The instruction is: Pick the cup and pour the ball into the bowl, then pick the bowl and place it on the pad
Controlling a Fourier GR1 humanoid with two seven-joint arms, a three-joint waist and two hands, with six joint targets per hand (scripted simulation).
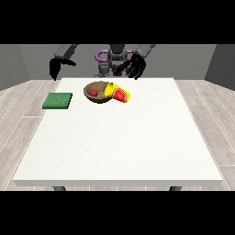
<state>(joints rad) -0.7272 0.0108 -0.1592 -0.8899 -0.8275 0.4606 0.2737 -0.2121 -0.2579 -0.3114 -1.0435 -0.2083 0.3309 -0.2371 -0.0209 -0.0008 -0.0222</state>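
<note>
The white table (119,151) occupies the centre of the view, its top rectangular and supported on dark legs visible beneath the near edge. Grey wood-plank flooring (209,119) surrounds it on both sides, and grey walls (18,64) stand behind.

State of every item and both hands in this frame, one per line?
Cup: on its side against the bowl, not held.
Ball: inside the bowl.
Bowl: upright on the table, not on the pad.
Pad: flat, bare.
Hand at the view's right: raised, holding nothing.
Hand at the view's left: raised, holding nothing.
</note>
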